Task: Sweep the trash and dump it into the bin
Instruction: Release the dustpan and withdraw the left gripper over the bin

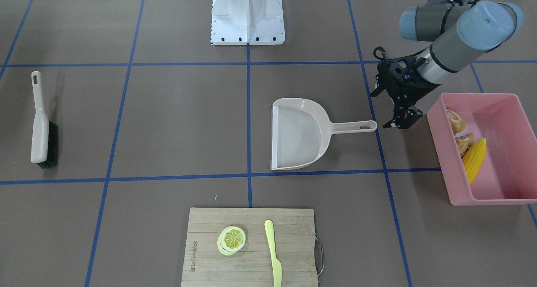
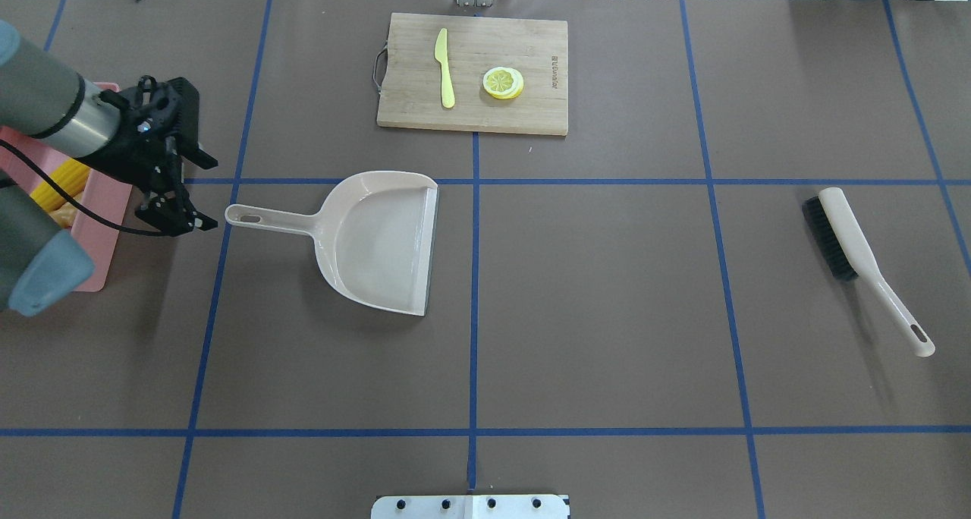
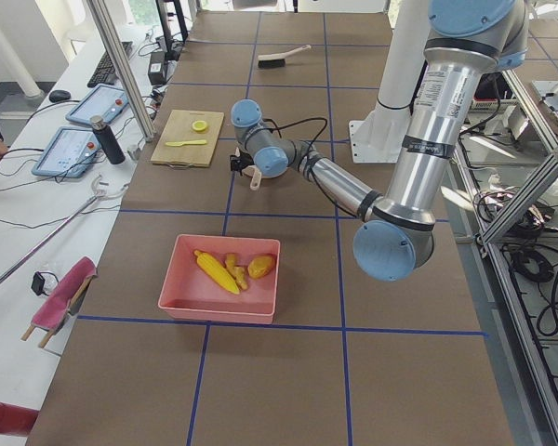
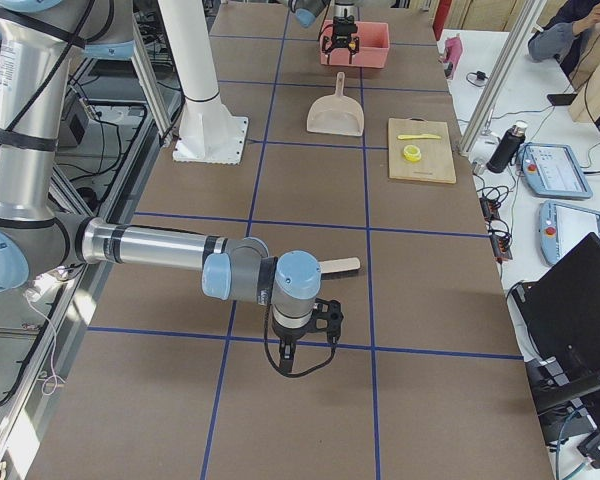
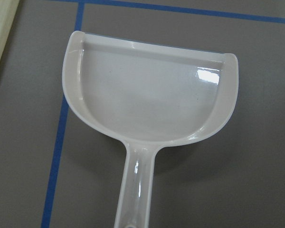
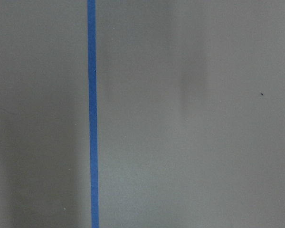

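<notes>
1 pink bin (image 1: 505, 152). 3 toy foods (image 1: 464, 143) as trash: 1 yellow corn cob (image 1: 475, 160), 1 tan potato-like lump (image 1: 455, 120), 1 knobbly ginger-like piece (image 1: 465, 141). 1 beige dustpan (image 1: 298, 134). 1 hand brush (image 1: 42, 125) with black bristles. 1 bamboo cutting board (image 1: 251, 220). 1 lemon slice (image 1: 232, 239). 1 yellow-green plastic knife (image 1: 273, 253). on the side bench, 2 tablets (image 3: 98, 102) (image 3: 67, 151) and 1 dark bottle (image 3: 112, 141).

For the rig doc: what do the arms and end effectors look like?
Both: silver-grey tube links, pale blue joint caps. Left arm has a black cable running to the left end effector, black, open-framed, two-finger. Right arm same; right end effector black, cable looped beneath.
</notes>
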